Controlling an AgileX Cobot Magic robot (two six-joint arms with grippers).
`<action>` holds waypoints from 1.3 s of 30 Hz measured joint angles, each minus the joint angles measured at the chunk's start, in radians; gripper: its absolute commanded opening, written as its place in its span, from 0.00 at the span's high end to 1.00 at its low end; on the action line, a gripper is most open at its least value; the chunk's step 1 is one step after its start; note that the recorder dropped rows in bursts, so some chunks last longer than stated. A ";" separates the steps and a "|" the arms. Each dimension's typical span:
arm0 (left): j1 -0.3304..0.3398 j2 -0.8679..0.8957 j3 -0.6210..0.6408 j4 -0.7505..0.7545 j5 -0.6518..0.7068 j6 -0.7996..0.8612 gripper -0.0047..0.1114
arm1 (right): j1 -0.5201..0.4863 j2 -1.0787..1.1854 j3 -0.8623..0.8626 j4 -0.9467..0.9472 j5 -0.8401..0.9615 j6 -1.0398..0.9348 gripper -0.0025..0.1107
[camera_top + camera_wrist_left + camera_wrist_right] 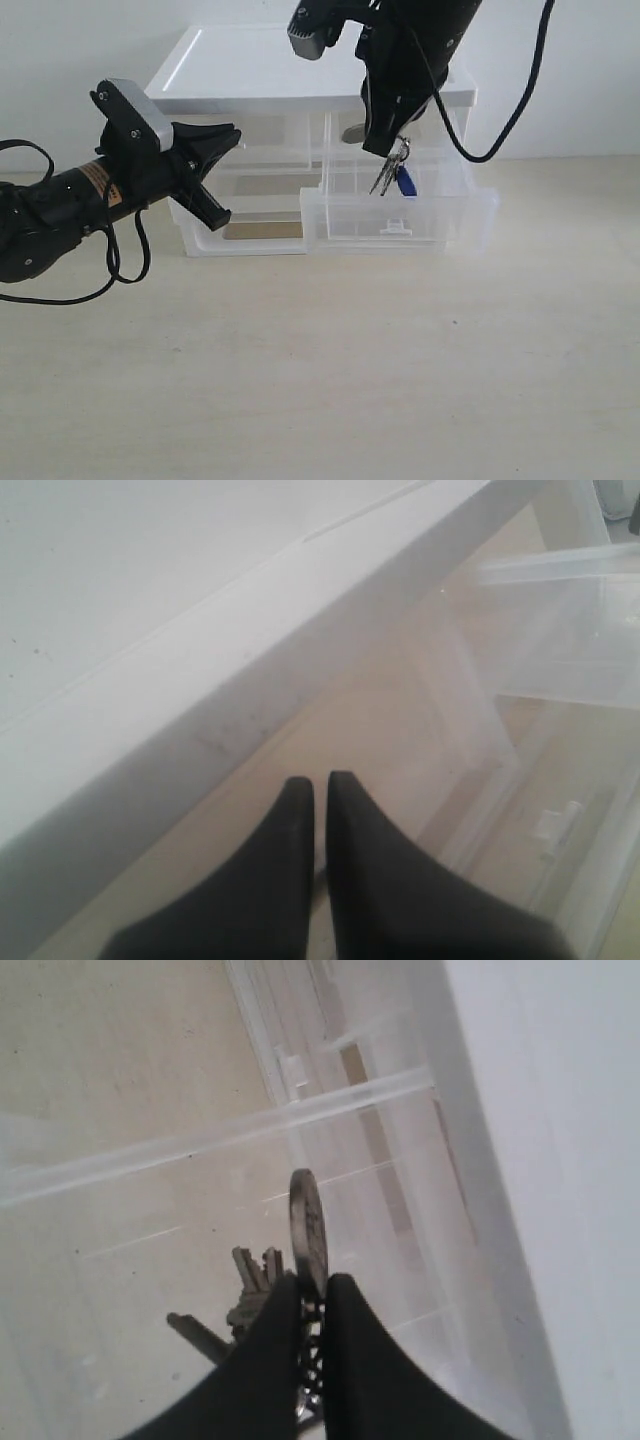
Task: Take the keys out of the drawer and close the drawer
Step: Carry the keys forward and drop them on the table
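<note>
The keys (pixel 392 168) hang from my right gripper (pixel 384 148), which is shut on them just above the drawer (pixel 400 215). The blue fob (pixel 404 182) dangles lowest. The drawer, translucent white, stands pulled out from the unit's top right, and its tab handle (pixel 397 227) faces front. In the right wrist view the oval tag (pixel 307 1222) sticks up between my right gripper's (pixel 312 1285) fingers, with key blades (pixel 250 1275) beside them over the drawer floor (pixel 130 1260). My left gripper (pixel 228 135) is shut and empty, hovering by the unit's left front; its fingertips (pixel 300 790) nearly touch.
The white drawer unit (pixel 300 85) stands at the back on a pale wooden table (pixel 320 380). Its lid (pixel 150 630) fills the upper left of the left wrist view. The left top drawer (pixel 265 150) and the full-width drawers below it are pushed in. A black cable (pixel 520 110) hangs from the right arm.
</note>
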State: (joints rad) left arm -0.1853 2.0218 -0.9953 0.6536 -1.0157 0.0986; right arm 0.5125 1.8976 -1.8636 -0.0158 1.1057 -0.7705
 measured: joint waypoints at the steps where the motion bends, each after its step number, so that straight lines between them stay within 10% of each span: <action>1: 0.000 0.000 0.000 0.000 0.000 0.000 0.92 | 0.002 0.000 0.000 0.000 0.000 -0.004 0.98; 29: 0.000 0.000 0.000 0.000 -0.002 0.000 0.92 | 0.300 -0.206 0.003 0.006 0.108 0.092 0.98; 39: 0.011 0.000 0.000 0.012 -0.006 -0.020 0.92 | 0.336 -0.208 0.241 0.036 0.040 0.142 0.98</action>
State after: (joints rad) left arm -0.1745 2.0218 -0.9953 0.6660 -1.0215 0.0785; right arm 0.8482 1.6895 -1.6230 0.0205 1.1452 -0.6289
